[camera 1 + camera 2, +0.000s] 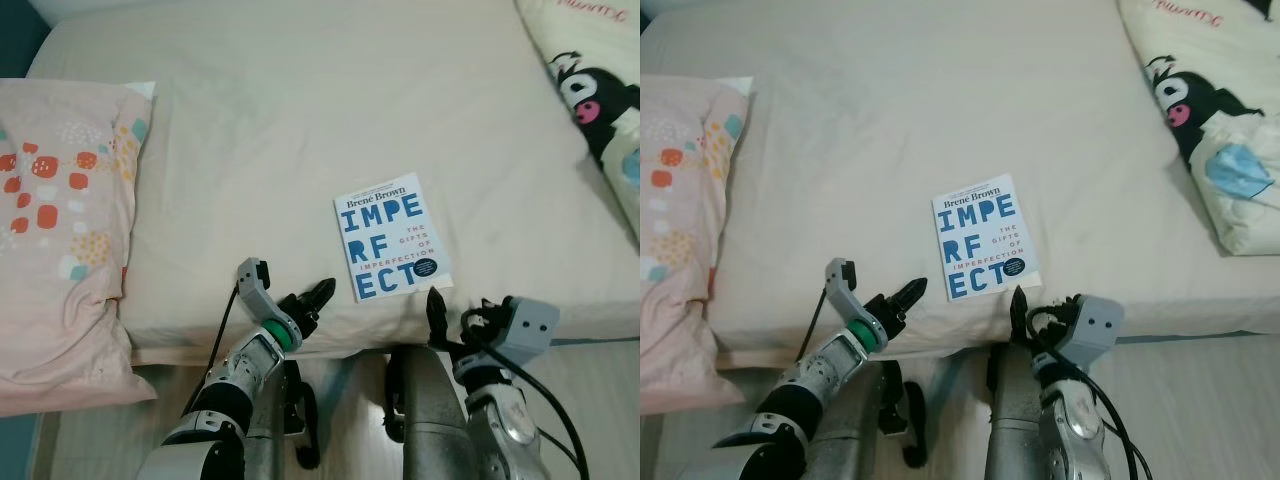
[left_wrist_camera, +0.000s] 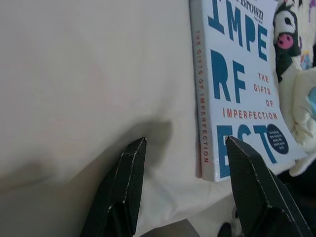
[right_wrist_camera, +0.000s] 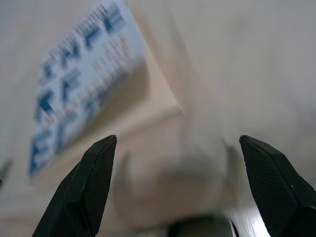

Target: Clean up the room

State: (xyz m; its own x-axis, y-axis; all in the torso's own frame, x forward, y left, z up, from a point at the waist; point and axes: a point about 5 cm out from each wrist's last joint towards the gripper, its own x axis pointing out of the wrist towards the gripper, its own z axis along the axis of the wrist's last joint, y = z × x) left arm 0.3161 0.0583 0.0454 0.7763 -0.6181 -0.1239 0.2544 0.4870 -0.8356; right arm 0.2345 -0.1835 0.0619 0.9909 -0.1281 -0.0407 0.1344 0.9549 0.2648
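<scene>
A white paperback book (image 1: 390,245) with big blue letters lies flat near the front edge of the beige bed (image 1: 300,120). My left gripper (image 1: 318,298) hovers open at the bed's edge, just left of the book's lower corner. In the left wrist view its fingers (image 2: 129,182) stand apart, empty, with the book's spine (image 2: 200,113) just ahead. My right gripper (image 1: 445,312) is open too, just below the book's lower right corner. The right wrist view has the blurred book (image 3: 79,84) beyond the wide-spread fingers (image 3: 94,182).
A pink patterned pillow (image 1: 60,230) hangs over the bed's left side. A cream cushion with a black cartoon figure (image 1: 590,90) lies at the right, a blue face mask (image 1: 1238,168) on it. Wooden floor (image 1: 590,400) runs below the bed edge.
</scene>
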